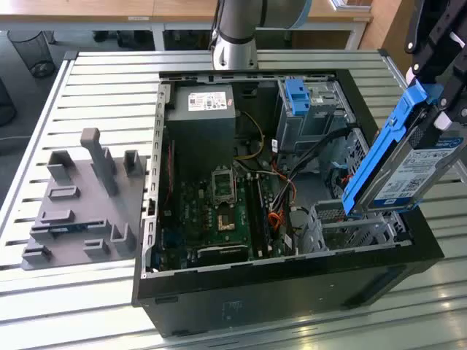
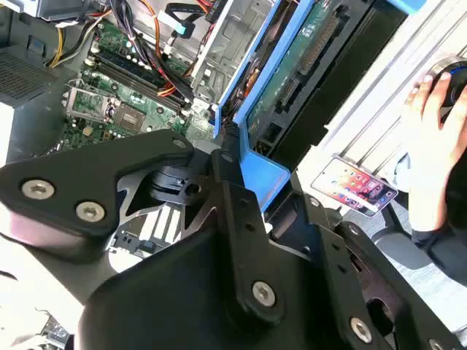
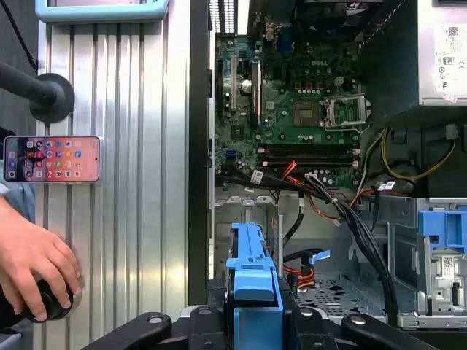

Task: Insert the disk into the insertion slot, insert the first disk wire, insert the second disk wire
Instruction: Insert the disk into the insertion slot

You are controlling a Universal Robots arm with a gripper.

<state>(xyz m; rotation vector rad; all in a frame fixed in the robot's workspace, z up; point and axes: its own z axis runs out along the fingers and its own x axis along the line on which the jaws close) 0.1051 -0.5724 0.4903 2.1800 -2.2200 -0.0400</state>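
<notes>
One black gripper [image 3: 254,321] pinches a blue-framed silver-grey hard drive [image 1: 412,171], tilted over a perforated sheet-metal cage [image 1: 343,226].

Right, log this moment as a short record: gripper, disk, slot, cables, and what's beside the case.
grasp: gripper shut on the disk
disk pose: steeply tilted, lower end at the insertion slot, upper end raised above the computer case
seating: not yet flat in the slot
cables: loose inside the case
beside case: a hand and a phone on the slatted table
</notes>
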